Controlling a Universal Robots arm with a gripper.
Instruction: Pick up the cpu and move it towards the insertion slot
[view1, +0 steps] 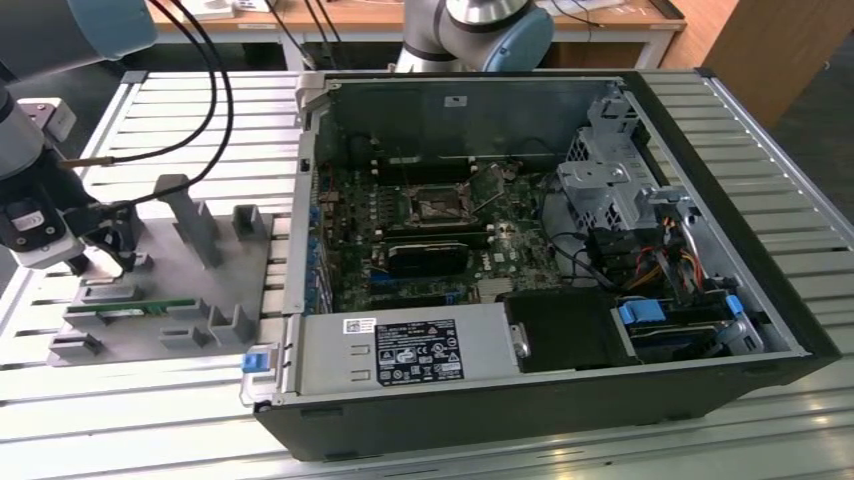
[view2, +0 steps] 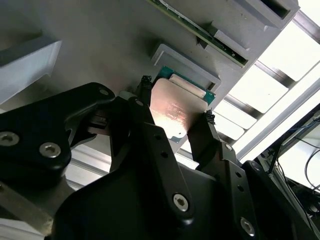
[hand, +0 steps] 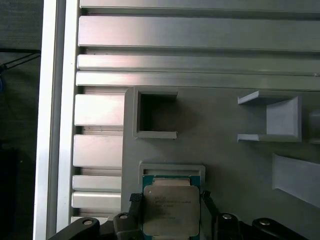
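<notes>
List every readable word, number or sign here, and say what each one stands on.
None can be read.
cpu lid: faint printed lines, too blurred to read.
Black label on the power supply: too small to read.
White sticker beside it: too small to read.

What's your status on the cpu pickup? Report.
End effector shut on silvery-white flat square cpu. Chip not yet lifted from grey plastic holder. Square black metal-framed insertion slot in plain sight inside black computer case.
</notes>
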